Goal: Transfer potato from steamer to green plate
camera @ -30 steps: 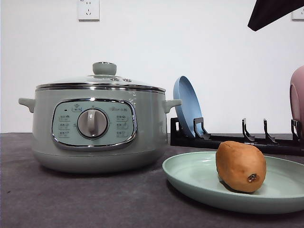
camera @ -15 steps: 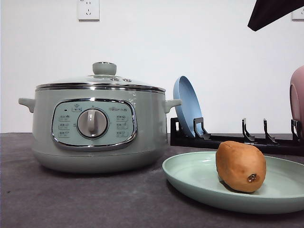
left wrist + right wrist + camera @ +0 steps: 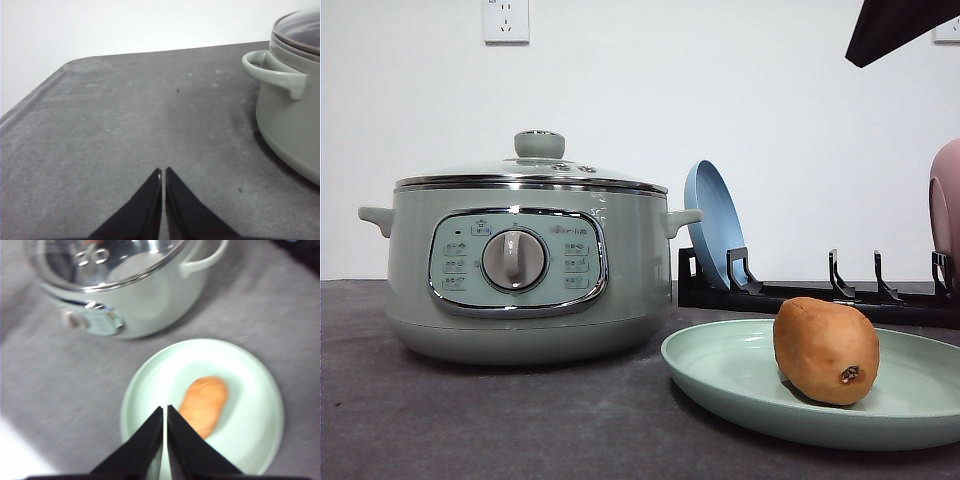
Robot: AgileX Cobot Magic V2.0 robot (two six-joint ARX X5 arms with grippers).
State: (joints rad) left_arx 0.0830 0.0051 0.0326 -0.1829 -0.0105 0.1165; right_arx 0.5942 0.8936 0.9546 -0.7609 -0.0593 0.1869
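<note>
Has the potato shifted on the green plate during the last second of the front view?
No. The potato sits at the same spot on the green plate, with the same gap to the black dish rack behind it.

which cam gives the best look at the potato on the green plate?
Front view: the oval brown-orange potato is sharp, side-on, dark spot visible, resting on the pale mint-green round plate. Right wrist view shows it from above, blurred, behind the shut right gripper.

The grey table (image 3: 500, 420) bears the steamer (image 3: 520, 270), green plate (image 3: 730, 375) and black rack (image 3: 820, 295).
</note>
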